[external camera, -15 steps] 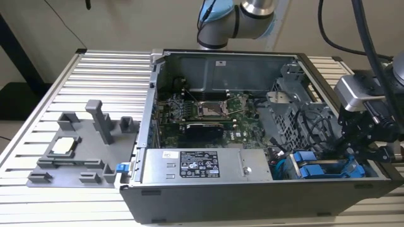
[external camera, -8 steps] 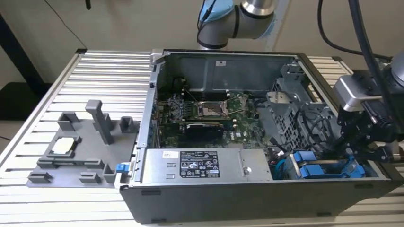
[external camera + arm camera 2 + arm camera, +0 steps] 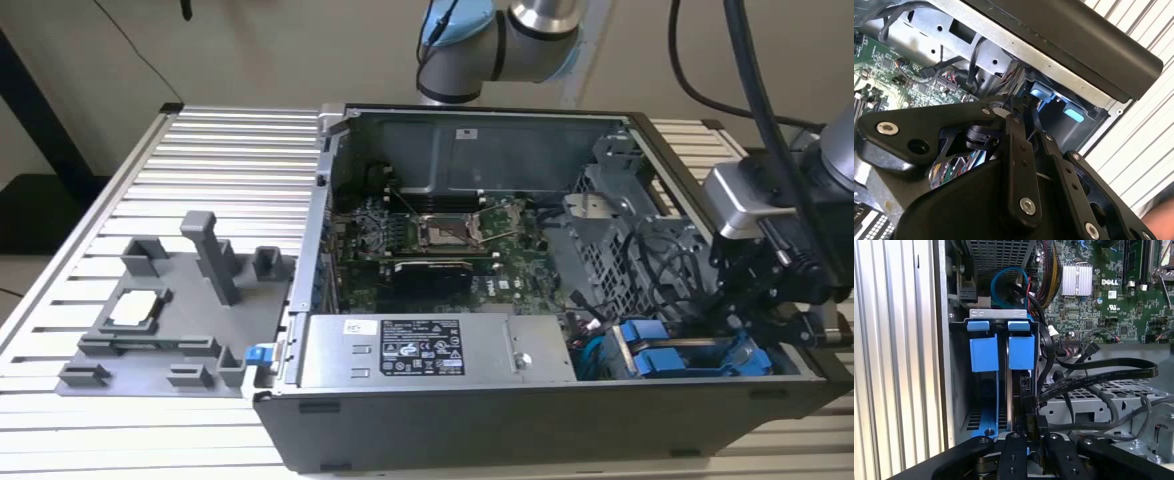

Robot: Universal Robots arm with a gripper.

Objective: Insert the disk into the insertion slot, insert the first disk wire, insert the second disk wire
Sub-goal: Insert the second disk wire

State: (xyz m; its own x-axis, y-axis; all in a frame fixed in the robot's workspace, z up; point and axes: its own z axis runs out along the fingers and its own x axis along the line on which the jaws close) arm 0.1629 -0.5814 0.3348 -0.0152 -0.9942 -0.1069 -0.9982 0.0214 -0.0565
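Silver-grey disk in bright blue plastic carrier [image 3: 1020, 351]: seated in grey sheet-metal insertion slot [image 3: 999, 315], edge-on. Black linkage gripper [image 3: 1030, 432] just behind disk's rear edge, jaws near together on a small black connector, apparently. Step judged: wire insertion; calls for square alignment with disk's rear socket.

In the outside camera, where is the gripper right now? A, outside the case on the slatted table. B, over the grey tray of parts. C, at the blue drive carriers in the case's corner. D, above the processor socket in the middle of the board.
C: in the exterior view the gripper sits beside the blue carriers in the drive cage, at the case's corner on that view's right.
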